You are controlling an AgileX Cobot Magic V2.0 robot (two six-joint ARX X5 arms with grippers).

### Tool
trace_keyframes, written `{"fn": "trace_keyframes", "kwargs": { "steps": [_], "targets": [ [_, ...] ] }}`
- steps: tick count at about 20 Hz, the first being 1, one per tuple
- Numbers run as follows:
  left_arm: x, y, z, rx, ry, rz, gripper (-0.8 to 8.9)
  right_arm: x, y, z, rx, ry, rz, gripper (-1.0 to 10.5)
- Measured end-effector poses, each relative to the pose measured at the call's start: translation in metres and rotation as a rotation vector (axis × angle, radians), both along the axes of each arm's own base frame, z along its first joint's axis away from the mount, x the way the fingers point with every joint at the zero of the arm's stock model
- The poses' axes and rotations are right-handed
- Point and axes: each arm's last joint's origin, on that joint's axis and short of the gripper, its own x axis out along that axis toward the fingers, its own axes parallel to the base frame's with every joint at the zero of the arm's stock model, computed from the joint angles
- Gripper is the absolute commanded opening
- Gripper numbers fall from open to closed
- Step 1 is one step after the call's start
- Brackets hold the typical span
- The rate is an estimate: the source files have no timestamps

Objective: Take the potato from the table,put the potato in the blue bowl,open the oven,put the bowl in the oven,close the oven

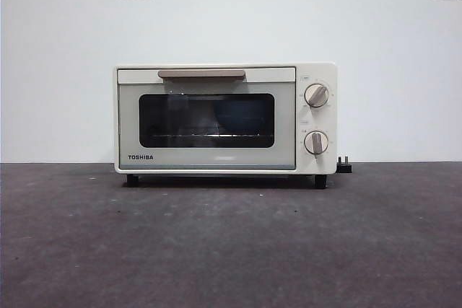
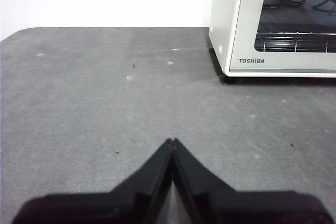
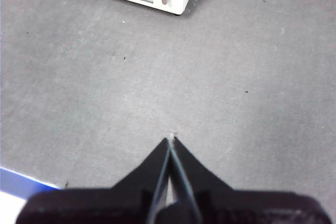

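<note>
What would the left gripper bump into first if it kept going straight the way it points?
Probably only the dark grey speckled table. The left gripper, jaws shut, points past the side of the cream-white Toshiba toaster oven, though depth is hard to judge.

Small cream-white Toshiba toaster oven (image 1: 225, 118) stands upright on the flat dark grey speckled table (image 1: 231, 250), against its far edge. Dark glass door shut, beige bar handle along the top, two round knobs stacked beside the door. Wire rack visible inside.
</note>
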Motion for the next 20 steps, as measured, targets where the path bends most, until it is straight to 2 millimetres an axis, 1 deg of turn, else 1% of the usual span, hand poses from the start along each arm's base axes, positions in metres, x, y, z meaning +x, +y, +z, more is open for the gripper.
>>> {"fn": "trace_keyframes", "kwargs": {
  "steps": [13,15,17,19,20],
  "targets": [
    [0.002,0.000,-0.002,-0.009,0.032,-0.002,-0.04,0.000,0.000,0.000,-0.002,-0.002,-0.008,0.0],
    [0.002,0.000,-0.003,-0.009,0.036,-0.002,-0.04,0.000,-0.005,0.000,-0.002,-0.014,-0.064,0.0],
    [0.002,0.000,-0.003,-0.009,0.042,-0.002,-0.04,-0.004,-0.015,0.001,-0.003,-0.045,-0.146,0.0],
    [0.002,0.000,-0.004,-0.009,0.046,-0.002,-0.04,-0.006,-0.024,-0.001,0.051,-0.140,-0.284,0.0],
    [0.002,0.000,-0.004,-0.009,0.048,-0.002,-0.04,-0.004,-0.026,-0.006,0.076,-0.199,-0.351,0.0]
  ]
}}
